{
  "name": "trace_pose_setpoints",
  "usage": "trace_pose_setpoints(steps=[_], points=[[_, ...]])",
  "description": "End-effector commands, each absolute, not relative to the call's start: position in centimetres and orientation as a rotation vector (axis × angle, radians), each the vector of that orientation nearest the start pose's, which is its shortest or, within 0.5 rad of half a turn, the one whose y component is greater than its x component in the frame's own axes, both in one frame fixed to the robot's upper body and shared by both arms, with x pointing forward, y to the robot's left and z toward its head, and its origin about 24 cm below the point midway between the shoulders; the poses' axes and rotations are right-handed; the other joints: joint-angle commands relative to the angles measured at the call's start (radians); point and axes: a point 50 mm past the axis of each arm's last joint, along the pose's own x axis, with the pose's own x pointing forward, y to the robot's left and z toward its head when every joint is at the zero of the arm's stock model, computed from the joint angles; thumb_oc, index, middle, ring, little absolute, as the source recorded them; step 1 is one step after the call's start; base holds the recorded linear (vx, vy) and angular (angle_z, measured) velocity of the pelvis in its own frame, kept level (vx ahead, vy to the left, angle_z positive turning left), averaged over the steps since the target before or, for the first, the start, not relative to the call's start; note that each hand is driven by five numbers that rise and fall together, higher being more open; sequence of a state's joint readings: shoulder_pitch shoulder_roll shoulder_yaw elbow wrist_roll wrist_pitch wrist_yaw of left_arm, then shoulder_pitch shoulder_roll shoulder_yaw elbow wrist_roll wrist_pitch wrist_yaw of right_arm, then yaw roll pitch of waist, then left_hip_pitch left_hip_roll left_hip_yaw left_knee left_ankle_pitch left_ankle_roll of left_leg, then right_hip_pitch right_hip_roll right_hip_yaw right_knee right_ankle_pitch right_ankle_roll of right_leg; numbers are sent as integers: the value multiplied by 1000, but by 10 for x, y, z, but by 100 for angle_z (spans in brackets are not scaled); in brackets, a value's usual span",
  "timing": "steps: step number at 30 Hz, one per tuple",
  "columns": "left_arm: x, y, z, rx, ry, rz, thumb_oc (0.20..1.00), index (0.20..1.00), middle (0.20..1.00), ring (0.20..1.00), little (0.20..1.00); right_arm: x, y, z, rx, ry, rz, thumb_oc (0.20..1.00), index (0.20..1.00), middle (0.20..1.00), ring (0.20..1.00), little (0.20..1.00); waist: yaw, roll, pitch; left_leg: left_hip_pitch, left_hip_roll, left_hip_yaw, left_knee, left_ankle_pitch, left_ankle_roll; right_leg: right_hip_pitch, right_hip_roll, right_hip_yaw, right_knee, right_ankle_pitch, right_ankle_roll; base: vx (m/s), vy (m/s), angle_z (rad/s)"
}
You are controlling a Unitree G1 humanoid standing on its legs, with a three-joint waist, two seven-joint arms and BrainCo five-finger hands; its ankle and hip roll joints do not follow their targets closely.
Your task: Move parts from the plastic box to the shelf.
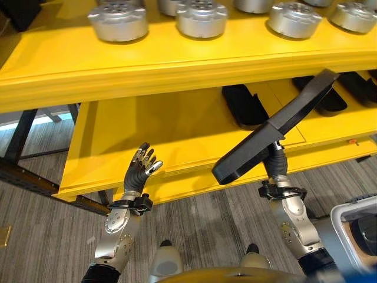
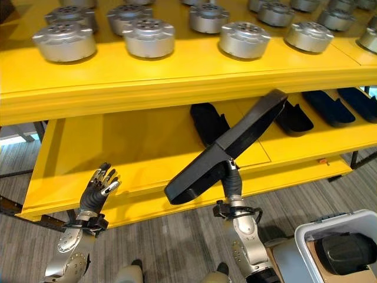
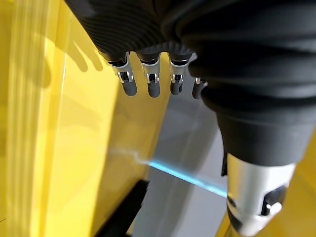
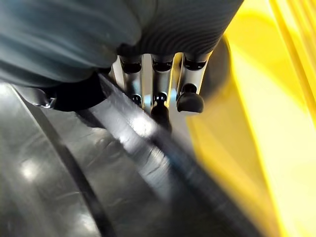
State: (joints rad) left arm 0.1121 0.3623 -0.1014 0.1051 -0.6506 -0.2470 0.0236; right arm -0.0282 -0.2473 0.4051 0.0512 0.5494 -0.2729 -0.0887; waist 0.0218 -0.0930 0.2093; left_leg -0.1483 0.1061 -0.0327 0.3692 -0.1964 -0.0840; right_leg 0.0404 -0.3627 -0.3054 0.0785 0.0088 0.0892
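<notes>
Yellow shelf (image 2: 177, 76), two tiers, smooth painted surface, dark metal legs at the robot's left. Floor (image 1: 53, 236): grey striped carpet.

Upper tier: round silver metal parts (image 2: 149, 37), disc-shaped with notched rims and holes in the top face. About seventeen counted in the right eye view, some cut off by the frame edge.

Lower tier: flat black moulded parts (image 2: 207, 122), matte, elongated with rounded ends. Three counted resting on it in the right eye view; a further one may lie at the far right, partly hidden.

Right robot hand (image 2: 228, 172): raised in front of the lower tier, holding a long black part (image 2: 230, 144) from below. The part is tilted, its high end over the lower tier, its low end out past the shelf's front edge. Right wrist view shows the fingers (image 4: 162, 101) curled against the part's glossy dark edge.

Left robot hand (image 1: 143, 165): raised before the front edge of the lower tier, fingers spread and loosely straight, holding nothing.

Plastic box (image 2: 330, 236): grey-white, at the robot's lower right on the floor side, with one dark part (image 2: 347, 250) inside.
</notes>
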Motion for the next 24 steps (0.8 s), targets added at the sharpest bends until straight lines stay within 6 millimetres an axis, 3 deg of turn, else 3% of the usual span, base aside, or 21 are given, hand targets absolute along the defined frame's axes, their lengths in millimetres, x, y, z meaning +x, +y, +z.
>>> trace_pose_setpoints(steps=[1, 6, 7, 9, 13, 20, 24], points=[[233, 234, 52, -253, -170, 170, 1000, 1000, 1000, 1000, 1000, 257, -80, 51, 221, -49, 545, 200, 200, 200, 200, 200, 56, 25, 13, 47, 14, -27, -162, 132, -18, -25, -42, 18, 204, -42, 73, 1, 30, 40], [234, 244, 56, -238, -189, 223, 1000, 1000, 1000, 1000, 1000, 261, -55, 60, 229, -60, 654, 200, 200, 200, 200, 200, 108, 10, 32, 13, -9, -48, -129, 119, -10, -19, -52, 0, 204, -41, 76, -2, -6, 36], [237, 243, 59, -238, -197, 231, 1000, 1000, 1000, 1000, 1000, 262, -37, 58, 298, -21, 693, 200, 200, 200, 200, 200, 136, 7, 47, -10, -18, -62, -110, 116, -7, -21, -55, -10, 210, -42, 76, -36, -37, 8], [240, 241, 61, -251, -204, 229, 1000, 1000, 1000, 1000, 1000, 260, -19, 55, 385, 34, 725, 200, 200, 200, 200, 200, 162, 13, 67, -27, -26, -76, -103, 120, -7, -22, -53, -22, 215, -47, 74, -40, -32, 11], [240, 241, 63, -255, -208, 233, 1000, 1000, 1000, 1000, 1000, 259, -8, 55, 382, 49, 765, 200, 200, 200, 200, 200, 183, 21, 87, -39, -34, -89, -96, 121, -5, -24, -54, -35, 226, -52, 71, -17, -9, 16], [240, 241, 62, -270, -206, 240, 1000, 1000, 1000, 1000, 1000, 276, -21, 71, 317, -28, 713, 200, 200, 200, 200, 200, 195, 27, 106, -51, -37, -105, -107, 132, -4, -29, -54, -54, 228, -50, 72, -9, -13, 11], [239, 236, 58, -285, -183, 192, 1000, 1000, 1000, 1000, 1000, 308, -44, 95, 230, -132, 571, 200, 200, 200, 200, 200, 205, 35, 115, -64, -31, -109, -113, 141, -5, -46, -50, -62, 232, -47, 73, -9, -17, 0]])
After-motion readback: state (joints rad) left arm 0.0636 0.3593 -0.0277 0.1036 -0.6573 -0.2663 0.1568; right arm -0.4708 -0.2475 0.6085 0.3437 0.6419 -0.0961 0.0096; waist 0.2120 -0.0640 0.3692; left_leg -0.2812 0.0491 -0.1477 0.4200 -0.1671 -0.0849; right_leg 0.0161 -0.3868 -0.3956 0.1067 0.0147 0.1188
